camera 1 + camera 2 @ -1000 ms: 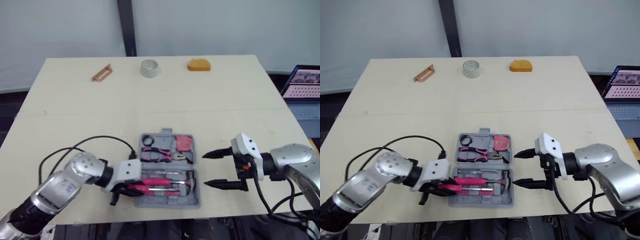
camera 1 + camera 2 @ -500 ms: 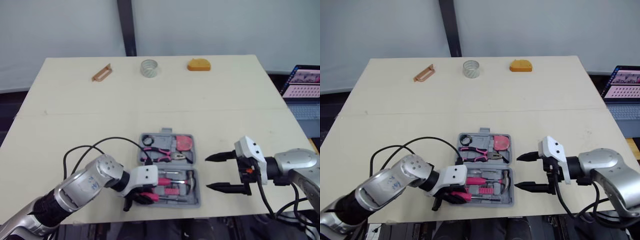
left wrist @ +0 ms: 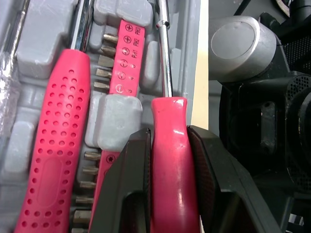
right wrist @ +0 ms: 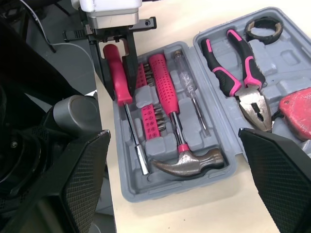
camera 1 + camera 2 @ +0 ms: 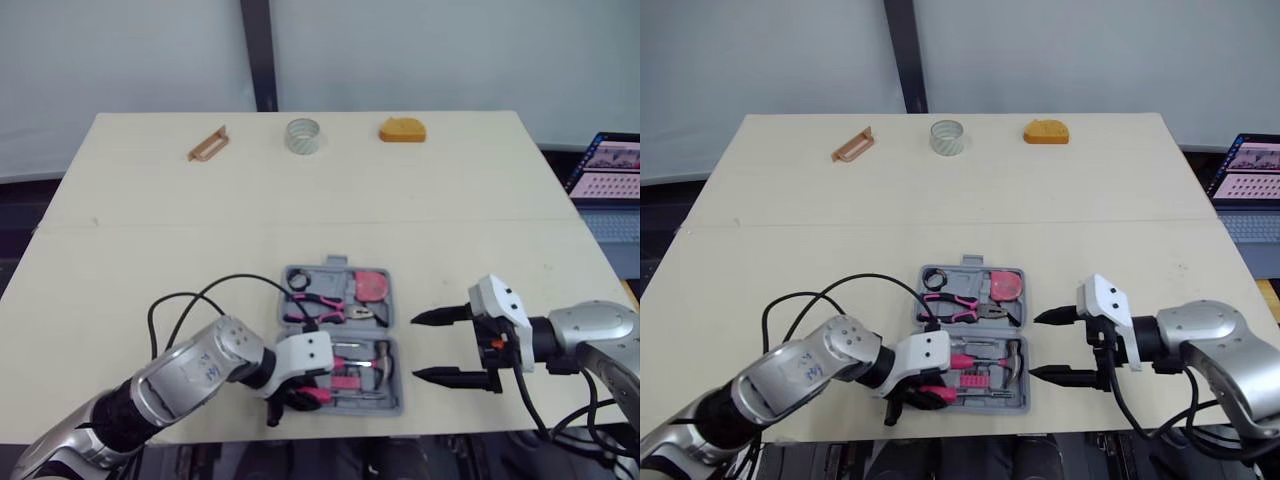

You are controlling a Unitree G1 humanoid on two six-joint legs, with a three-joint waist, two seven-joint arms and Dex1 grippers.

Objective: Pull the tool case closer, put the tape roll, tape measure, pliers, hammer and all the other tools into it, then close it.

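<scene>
Head view: tool case lies with its lid back, centred at the front edge of the bench. Your left gripper is at the case's front-left corner, clamped on a pink screwdriver. Your right gripper hovers just right of the case, fingers spread wide, touching nothing. You've got the tape roll, a rounded orange block and a brown plastic piece along the bench's far edge, well apart from the case. There's a laptop off the right edge.

Left wrist view: both fingers pinch the screwdriver's handle, and its shaft lies in the slot by the case's rim. Beside it is the bit strip, then the hammer with its dotted handle.

Right wrist view: hammer, a clear-handled screwdriver and bits fill one half of the case. The pliers and a black ring are in the other half.
</scene>
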